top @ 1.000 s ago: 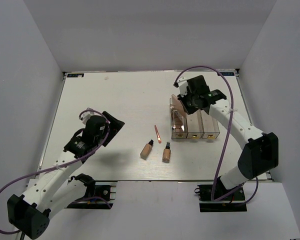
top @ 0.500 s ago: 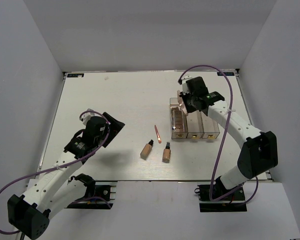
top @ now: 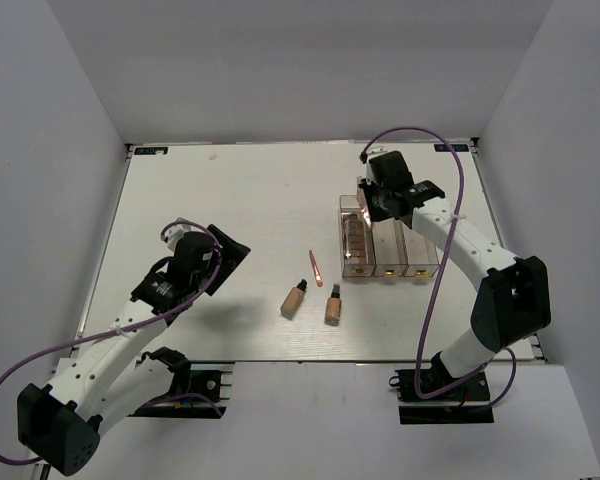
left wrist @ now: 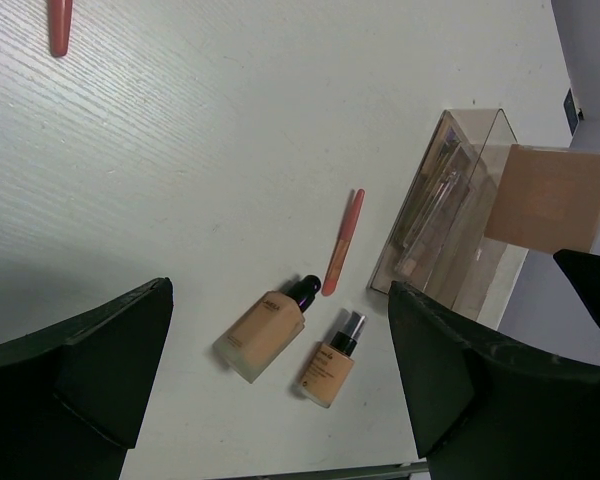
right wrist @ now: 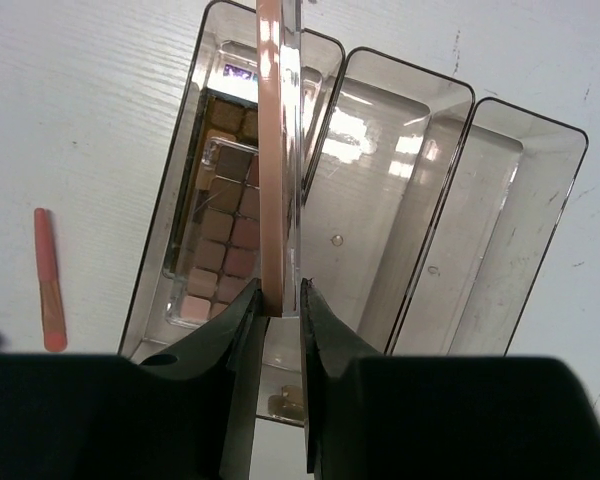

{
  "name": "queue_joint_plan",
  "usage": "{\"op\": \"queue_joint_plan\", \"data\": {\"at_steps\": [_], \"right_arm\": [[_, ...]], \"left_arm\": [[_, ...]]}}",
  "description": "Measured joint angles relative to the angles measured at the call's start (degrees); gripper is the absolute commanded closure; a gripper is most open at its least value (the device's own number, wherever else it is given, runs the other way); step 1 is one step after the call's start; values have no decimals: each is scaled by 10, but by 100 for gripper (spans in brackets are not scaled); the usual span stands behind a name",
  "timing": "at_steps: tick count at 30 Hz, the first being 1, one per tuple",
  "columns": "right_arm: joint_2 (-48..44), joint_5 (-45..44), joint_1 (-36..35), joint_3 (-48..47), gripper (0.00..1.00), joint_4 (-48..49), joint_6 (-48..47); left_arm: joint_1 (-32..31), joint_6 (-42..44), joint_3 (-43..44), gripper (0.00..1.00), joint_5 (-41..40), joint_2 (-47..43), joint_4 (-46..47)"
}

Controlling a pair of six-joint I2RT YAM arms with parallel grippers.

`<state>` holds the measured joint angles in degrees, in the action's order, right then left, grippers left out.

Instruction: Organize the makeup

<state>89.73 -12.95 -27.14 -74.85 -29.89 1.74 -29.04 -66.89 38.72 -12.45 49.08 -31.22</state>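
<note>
Clear box [right wrist: 435,215] — eyeshadow palettes [right wrist: 225,235] in left compartment, pink palette [right wrist: 272,150] gripped above.

The white table [top: 230,220] carries a clear three-part box [top: 421,262] on the right, a thin pink stick [top: 315,267] near the middle, and a beige bottle [top: 294,299] lying beside a second bottle [top: 333,305].

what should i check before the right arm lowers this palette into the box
1. right gripper shut on pink palette: ok
2. pink palette held on edge, lengthwise along the compartment: ok
3. pink palette over the left compartment of the clear box: ok
4. enough room beside the palettes lying in that compartment: cannot tell
5. left gripper open and well away from the clear box: ok
</note>
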Motion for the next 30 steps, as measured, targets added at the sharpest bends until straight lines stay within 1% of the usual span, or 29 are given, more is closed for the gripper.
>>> {"op": "queue_joint_plan", "data": {"at_steps": [8, 17, 30], "right_arm": [[3, 9, 0, -36, 100, -8, 9], [31, 31, 0, -37, 100, -30, 41], [42, -19, -16, -31, 100, -21, 34]], "left_arm": [[0, -3, 0, 2, 0, 3, 1], [0, -5, 0, 2, 0, 12, 4], [0, -7, 0, 2, 0, 4, 3]]}}
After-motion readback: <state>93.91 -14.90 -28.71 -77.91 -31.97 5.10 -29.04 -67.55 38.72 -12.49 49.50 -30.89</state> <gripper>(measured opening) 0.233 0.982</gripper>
